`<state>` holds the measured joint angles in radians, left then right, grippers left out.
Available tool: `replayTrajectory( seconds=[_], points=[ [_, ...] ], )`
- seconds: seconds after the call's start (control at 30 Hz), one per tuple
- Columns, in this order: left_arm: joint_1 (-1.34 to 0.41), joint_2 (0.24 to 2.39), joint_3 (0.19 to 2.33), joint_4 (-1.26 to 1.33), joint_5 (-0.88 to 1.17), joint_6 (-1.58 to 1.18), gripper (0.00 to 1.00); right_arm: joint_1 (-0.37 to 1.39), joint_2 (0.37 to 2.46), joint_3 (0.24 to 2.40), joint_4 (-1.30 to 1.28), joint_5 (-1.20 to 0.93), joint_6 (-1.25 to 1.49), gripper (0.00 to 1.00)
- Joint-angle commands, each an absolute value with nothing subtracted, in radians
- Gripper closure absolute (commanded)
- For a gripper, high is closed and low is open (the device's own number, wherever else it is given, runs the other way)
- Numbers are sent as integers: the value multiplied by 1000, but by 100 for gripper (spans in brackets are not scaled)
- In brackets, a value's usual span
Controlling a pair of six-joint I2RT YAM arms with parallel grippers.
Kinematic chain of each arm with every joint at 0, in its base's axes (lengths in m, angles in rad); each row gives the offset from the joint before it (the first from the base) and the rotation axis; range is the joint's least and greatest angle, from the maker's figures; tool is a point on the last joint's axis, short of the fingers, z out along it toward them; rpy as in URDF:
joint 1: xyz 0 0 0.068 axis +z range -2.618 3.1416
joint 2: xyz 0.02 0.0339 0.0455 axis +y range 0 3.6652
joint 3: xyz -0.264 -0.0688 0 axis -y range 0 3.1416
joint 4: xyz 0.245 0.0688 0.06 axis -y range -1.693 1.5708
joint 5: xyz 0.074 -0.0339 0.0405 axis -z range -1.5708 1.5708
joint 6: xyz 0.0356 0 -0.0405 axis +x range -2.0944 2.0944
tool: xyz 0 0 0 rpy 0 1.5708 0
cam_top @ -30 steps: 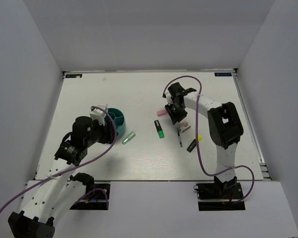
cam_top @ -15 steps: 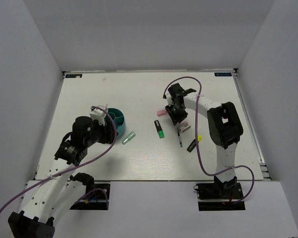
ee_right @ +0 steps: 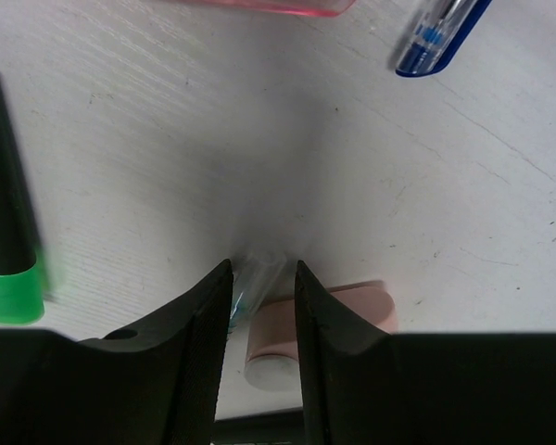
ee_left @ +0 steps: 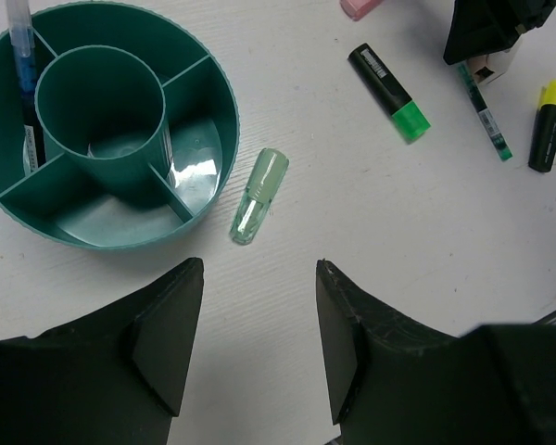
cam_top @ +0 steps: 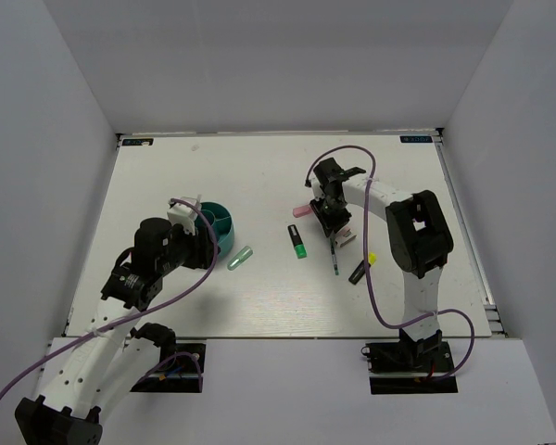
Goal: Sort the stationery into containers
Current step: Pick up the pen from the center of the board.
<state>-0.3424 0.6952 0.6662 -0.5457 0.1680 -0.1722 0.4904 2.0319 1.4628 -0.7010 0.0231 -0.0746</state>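
The teal organiser (cam_top: 219, 225) (ee_left: 200, 139) stands at the left with one pen (ee_left: 22, 83) upright in an outer compartment. My left gripper (ee_left: 259, 267) hangs open above bare table, just near of the mint-green marker (ee_left: 259, 196) (cam_top: 241, 258). My right gripper (cam_top: 332, 220) (ee_right: 259, 269) is down at the table, open, its jaws either side of the clear end of a green pen (ee_right: 253, 280) (ee_left: 486, 116). A white-pink piece (ee_right: 306, 320) lies just right of that end. The black-green highlighter (cam_top: 297, 240), black-yellow highlighter (cam_top: 360, 270), pink eraser (cam_top: 301, 210) and a blue pen (ee_right: 440, 37) lie around it.
White walls enclose the table on three sides. The right arm's purple cable (cam_top: 375, 278) loops over the table's right part. The loose items cluster in the middle right, between the organiser and the right arm.
My right gripper has shifted slightly toward the near side over the pen's end and its jaws have narrowed a little. The left arm has not moved.
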Motion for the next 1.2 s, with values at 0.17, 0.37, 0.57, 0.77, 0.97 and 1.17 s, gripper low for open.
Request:
replayTrajectory(
  seconds=[0.17,0.37,0.57,0.77,0.97,1.17],
  points=[
    [-341,670,661,-540,167,-160,38,495,2082,1393,-652,100,-58,68],
    [-339,647,649,-540,158,-156,38,492,2095,1358,-647,80,-45,70],
    [-341,646,649,-545,160,-153,38,495,2089,1382,-681,12,-29,77],
    [-339,649,647,-541,161,-153,38,497,2063,1411,-698,-83,-14,85],
    [-341,652,646,-541,158,-152,38,497,2046,1491,-744,-135,-11,91],
    [-339,646,643,-541,152,-144,38,495,2023,1604,-807,-196,-23,94]
  ],
)
